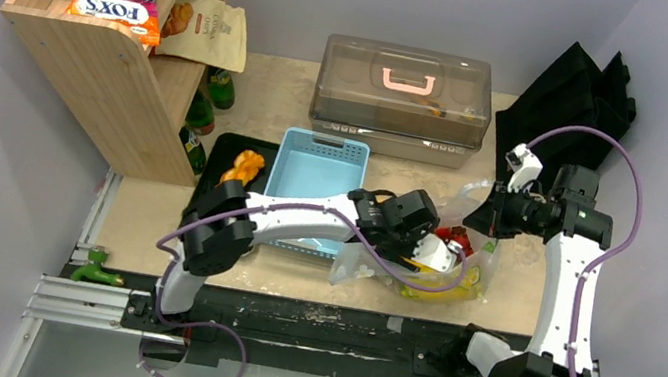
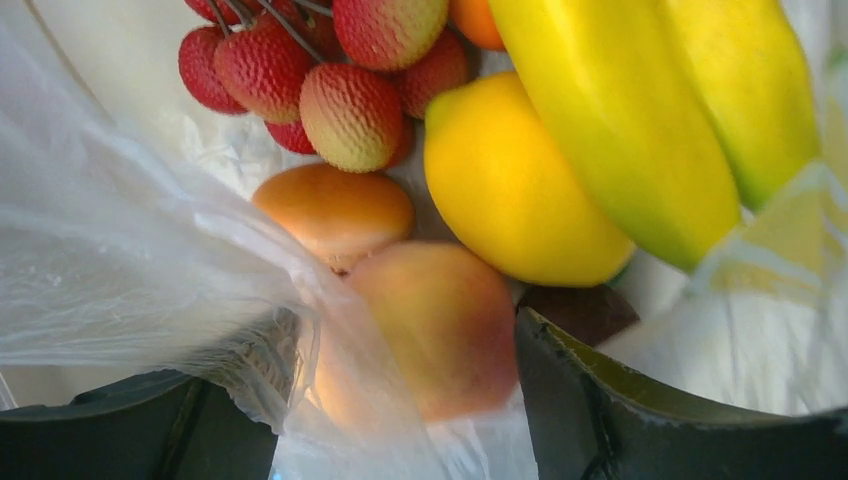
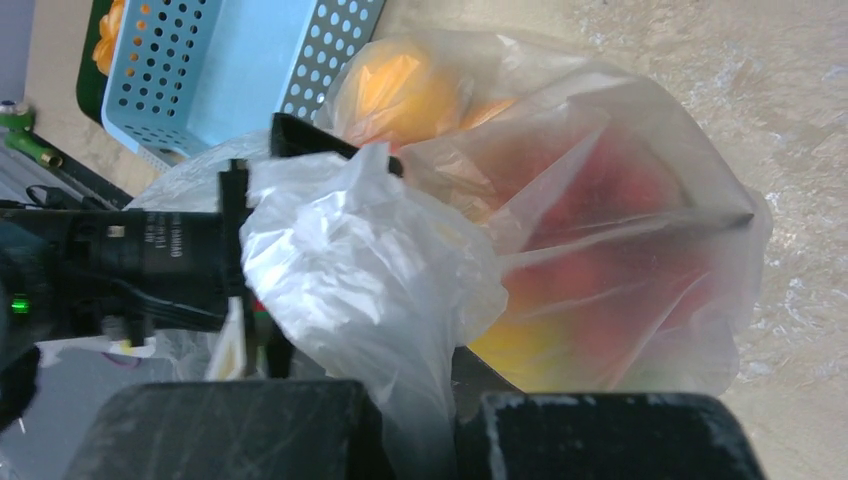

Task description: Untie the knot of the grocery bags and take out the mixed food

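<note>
From above, the grocery bag [image 1: 474, 271] is seen on the surface [image 1: 143, 219], its rim pinched by the right pincer [image 1: 491, 215], the left pincer [image 1: 430, 257] set inside. At the left wrist, released jaws are spread around a peach [image 2: 430, 330] below lychees [image 2: 330, 90]; emptying is judged in hand, a closing grip needed next. At the right wrist, crinkly clear film is clenched.
</note>
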`<state>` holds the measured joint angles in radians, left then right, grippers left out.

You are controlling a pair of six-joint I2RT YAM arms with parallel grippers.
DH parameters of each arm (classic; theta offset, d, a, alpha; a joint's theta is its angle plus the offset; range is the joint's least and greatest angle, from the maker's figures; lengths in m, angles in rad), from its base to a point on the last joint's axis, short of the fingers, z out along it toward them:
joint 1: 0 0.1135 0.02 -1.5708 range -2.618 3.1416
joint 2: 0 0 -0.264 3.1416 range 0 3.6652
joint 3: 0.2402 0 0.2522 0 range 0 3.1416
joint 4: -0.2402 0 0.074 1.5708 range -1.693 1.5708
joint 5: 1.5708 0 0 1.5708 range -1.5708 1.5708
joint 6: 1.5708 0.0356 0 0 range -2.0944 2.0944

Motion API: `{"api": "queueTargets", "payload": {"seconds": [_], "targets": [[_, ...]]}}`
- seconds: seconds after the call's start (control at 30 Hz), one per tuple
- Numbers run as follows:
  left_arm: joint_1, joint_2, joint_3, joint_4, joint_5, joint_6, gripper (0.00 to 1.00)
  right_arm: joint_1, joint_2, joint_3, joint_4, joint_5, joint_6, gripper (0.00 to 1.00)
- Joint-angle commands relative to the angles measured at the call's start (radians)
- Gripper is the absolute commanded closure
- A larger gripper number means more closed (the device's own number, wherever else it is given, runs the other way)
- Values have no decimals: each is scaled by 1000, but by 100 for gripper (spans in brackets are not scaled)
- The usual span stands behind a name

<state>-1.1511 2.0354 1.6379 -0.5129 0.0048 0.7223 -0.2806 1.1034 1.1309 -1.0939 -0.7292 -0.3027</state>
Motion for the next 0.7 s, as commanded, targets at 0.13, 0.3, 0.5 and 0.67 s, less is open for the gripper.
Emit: {"api": "queueTargets", "payload": {"seconds": [0.13, 0.3, 0.5, 0.67], "targets": [[38, -382, -161, 202, 142, -131, 23, 0, -55, -7, 129, -32, 86, 100], [41, -461, -204, 266, 186, -126, 26, 1, -68, -21, 154, -40, 105, 100], [28, -418, -141, 183, 324, -89, 52, 0, -92, -26, 181, -60, 132, 100], [11, -271, 8, 0, 411, -16, 78, 0, -109, -22, 200, -89, 160, 100]]}}
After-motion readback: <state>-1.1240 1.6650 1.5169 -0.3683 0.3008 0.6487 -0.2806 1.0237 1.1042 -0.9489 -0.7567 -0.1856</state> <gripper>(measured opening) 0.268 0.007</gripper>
